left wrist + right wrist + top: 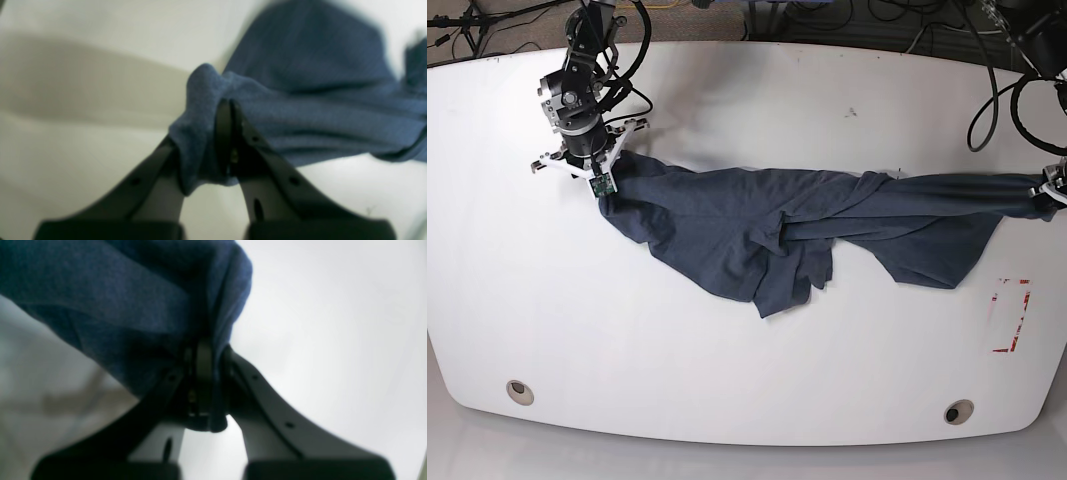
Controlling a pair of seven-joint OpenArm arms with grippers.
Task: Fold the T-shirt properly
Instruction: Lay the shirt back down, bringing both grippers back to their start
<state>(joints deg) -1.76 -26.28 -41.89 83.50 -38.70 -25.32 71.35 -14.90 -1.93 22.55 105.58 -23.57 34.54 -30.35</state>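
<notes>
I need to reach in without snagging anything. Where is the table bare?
Bare: the table below the T-shirt and the strip above it. Crowded: the middle band, where the right gripper and left gripper stretch the shirt.

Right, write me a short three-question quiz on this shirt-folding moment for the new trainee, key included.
1. True or false: the dark navy-blue cotton T-shirt lies neatly folded in a rectangle.
2. Multiple choice: in the base view, the shirt is (A) bunched in one heap, (B) stretched lengthwise between the two arms, (C) hanging off the white table.
3. Fill in: the left end effector is ____ on fabric.

Key:
1. False. It is crumpled and twisted.
2. B. The right end effector grips one end and the left end effector grips the other, at the table's far side.
3. Shut. Both wrist views show cloth pinched between closed fingers.
</notes>
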